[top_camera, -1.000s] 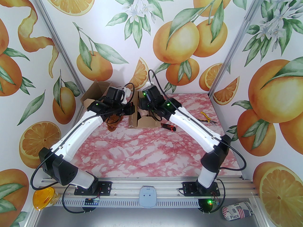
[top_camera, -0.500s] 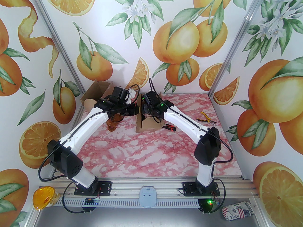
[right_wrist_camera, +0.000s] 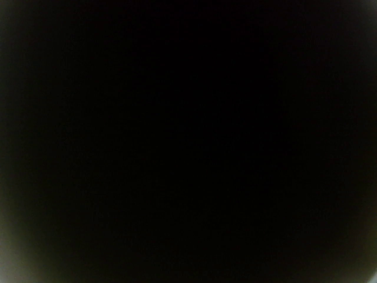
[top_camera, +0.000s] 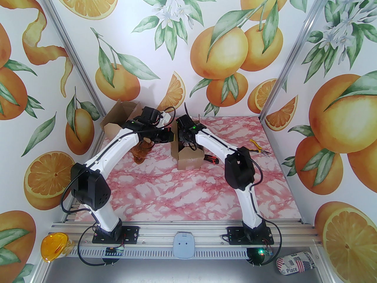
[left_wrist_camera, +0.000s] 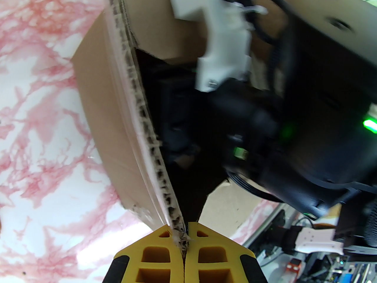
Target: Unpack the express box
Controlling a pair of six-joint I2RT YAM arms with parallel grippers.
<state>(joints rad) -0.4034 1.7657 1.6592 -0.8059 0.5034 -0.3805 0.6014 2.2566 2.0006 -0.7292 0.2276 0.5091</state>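
L gripper [left_wrist_camera: 185, 242]: yellow fingers clamped shut on the corrugated edge of the box flap [left_wrist_camera: 138, 122], holding it outward.
Express box [top_camera: 191, 159]: open, on the pink-marble table [top_camera: 182, 193], toward the far side, btwn the two arms.
R gripper [top_camera: 185, 142]: sunk into the box mouth. Its own cam is dark, so can't tell how wide the jaws stand or whether anything is caught.
Step in hand: prob. R arm fishing out contents while L steadies the box.
Doing it well: L pinch firm & low so the box can't ride up. R lifts straight up, clear of flaps, once a hold is sure.
Beside box: utility knife [top_camera: 211, 159] just right; pliers [top_camera: 256, 146] farther right.
Far left: second opened carton [top_camera: 119, 115] by the wall.
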